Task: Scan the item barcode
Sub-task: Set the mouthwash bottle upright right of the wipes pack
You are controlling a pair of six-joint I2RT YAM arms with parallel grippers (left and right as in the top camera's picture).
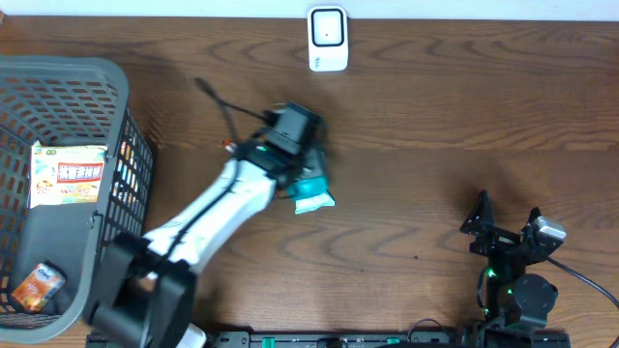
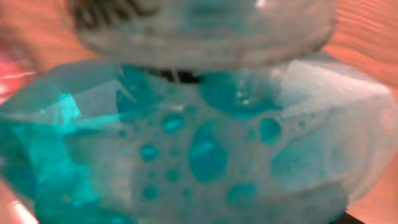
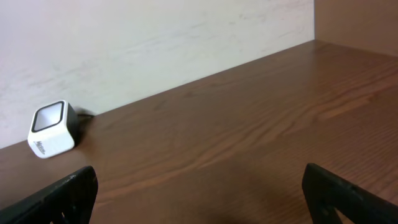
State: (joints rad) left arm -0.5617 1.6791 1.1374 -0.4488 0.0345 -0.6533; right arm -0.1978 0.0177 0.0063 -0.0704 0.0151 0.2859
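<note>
The item is a teal packet (image 1: 315, 198) with a bubble print, poking out from under my left gripper (image 1: 308, 176) near the middle of the table. In the left wrist view the teal packet (image 2: 205, 149) fills the frame, blurred and very close, and hides the fingers. The gripper looks shut on it. The white barcode scanner (image 1: 328, 39) stands at the table's far edge, a good way beyond the packet. My right gripper (image 1: 505, 220) rests at the near right, open with nothing in it. The right wrist view has the scanner (image 3: 51, 129) far off to the left.
A grey mesh basket (image 1: 97, 68) stands at the left and holds a white and orange box (image 1: 68, 174) and a small orange packet (image 1: 39, 287). A light wall runs behind the table's far edge.
</note>
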